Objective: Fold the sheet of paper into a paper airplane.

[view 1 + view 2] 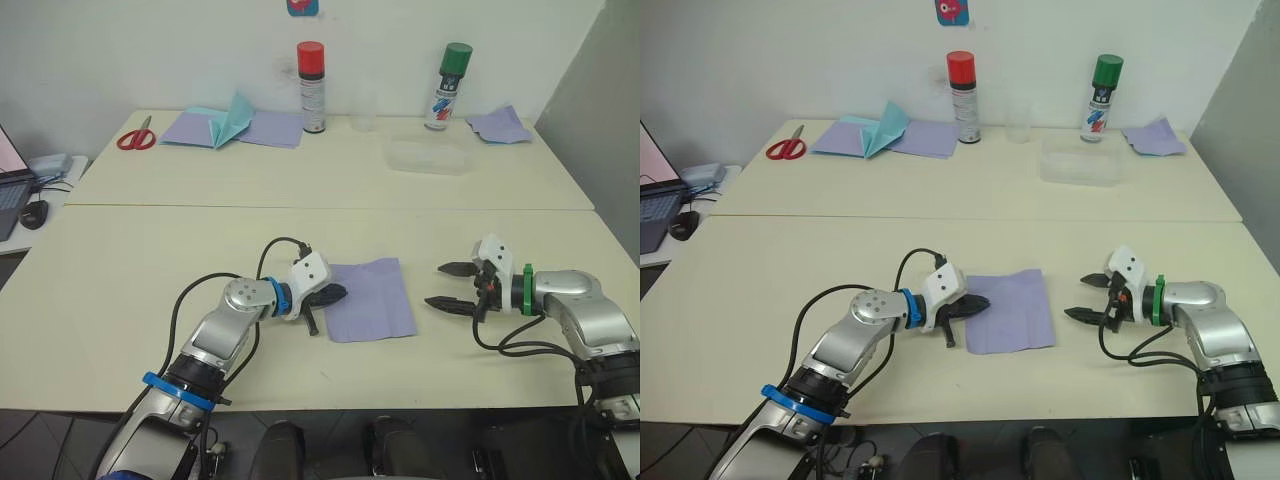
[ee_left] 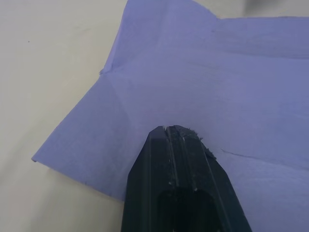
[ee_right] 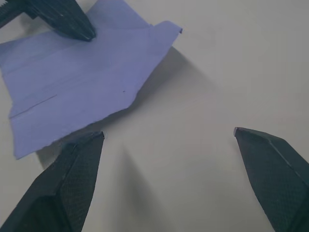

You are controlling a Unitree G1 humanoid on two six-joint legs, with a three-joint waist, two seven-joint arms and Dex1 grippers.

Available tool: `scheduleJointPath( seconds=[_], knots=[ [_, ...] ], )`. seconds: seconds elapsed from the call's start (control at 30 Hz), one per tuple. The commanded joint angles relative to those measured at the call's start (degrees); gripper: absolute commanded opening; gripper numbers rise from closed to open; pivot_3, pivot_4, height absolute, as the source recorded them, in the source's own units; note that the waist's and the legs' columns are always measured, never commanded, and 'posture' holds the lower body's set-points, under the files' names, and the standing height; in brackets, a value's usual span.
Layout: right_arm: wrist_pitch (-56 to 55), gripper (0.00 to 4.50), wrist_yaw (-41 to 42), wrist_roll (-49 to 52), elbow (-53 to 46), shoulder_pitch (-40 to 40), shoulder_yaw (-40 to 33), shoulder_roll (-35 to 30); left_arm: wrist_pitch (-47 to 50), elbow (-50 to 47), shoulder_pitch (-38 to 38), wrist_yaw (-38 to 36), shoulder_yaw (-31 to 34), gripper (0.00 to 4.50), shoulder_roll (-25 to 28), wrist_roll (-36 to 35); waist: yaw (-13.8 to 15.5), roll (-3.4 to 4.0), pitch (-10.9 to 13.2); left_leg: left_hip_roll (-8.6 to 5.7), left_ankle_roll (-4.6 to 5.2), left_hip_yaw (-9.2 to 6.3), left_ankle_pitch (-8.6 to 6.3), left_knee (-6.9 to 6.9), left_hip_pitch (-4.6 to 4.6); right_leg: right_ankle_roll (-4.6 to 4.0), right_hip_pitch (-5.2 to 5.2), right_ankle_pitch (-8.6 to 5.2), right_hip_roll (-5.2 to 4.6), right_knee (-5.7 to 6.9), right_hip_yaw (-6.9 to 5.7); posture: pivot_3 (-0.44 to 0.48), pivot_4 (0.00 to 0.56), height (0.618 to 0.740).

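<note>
Cream table (image 1: 150, 260): sheet of paper (image 1: 372, 298) lies flat w/ creases, btwn the arms. Left gripper (image 1: 330, 297), jaws together, pins its edge; right gripper (image 1: 448, 287), jaws apart, hovers beside. Early fold; next needs lifting an edge.

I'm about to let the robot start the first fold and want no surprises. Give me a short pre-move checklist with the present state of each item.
1. Lavender-purple creased paper sheet lying on the cream table, between the grippers: ok.
2. Left gripper shut, tips resting on the sheet's near-left edge: ok.
3. Whether the left gripper pins the sheet firmly: cannot tell.
4. Right gripper open, apart from the sheet, not holding anything: ok.
5. Sheet fully flat: not ok; the corner towards the right gripper lifts off the table, casting a shadow.
6. Red-capped spray can, green-capped spray can and clear plastic tray far back, away from the sheet: ok.
</note>
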Motion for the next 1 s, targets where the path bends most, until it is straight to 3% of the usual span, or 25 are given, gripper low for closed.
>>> scheduleJointPath(
  seconds=[0.03, 0.27, 0.33, 1.0],
  knots=[
    [-5.96, 3.16, 1.31, -2.52, 3.82, -1.92, 1.34, 0.74, 0.35, 1.29, 1.00, -0.28, -1.09, 0.00, -0.07, 1.62, -0.01, 0.01, -0.01, 0.00, 0.00, 0.00, 0.00, 0.00, 0.00, 0.00, 0.00, 0.00, 0.00, 0.00, 0.00, 0.000, 0.150, 0.740],
    [-13.07, 0.60, 1.08, -7.08, 7.50, -3.78, 4.61, 4.16, 1.00, 1.18, 1.18, 0.12, -0.40, 0.00, -0.79, 1.65, -0.01, 0.05, -0.04, 0.01, 0.00, -0.01, 0.00, 0.00, 0.01, 0.00, 0.00, 0.00, 0.01, 0.01, 0.00, 0.000, 0.150, 0.740],
    [-13.04, 0.05, 1.65, -7.12, 7.46, -3.89, 5.10, 5.00, 1.38, 0.93, 1.27, -0.09, -0.53, 0.00, -0.85, 1.79, -0.02, 0.05, -0.04, 0.01, 0.00, 0.00, 0.00, 0.02, 0.00, 0.03, 0.00, 0.02, 0.01, 0.01, 0.01, 0.000, 0.150, 0.740],
    [11.64, 0.05, -1.26, 8.82, -9.22, -3.60, -0.45, 12.88, 1.73, 1.89, 0.87, -0.89, -1.73, 0.00, -1.35, 3.03, 0.02, 0.09, -0.10, 0.05, 0.00, -0.05, 0.00, 0.04, 0.00, 0.02, 0.02, 0.02, 0.02, 0.03, -0.04, 0.000, 0.150, 0.740]
  ],
)
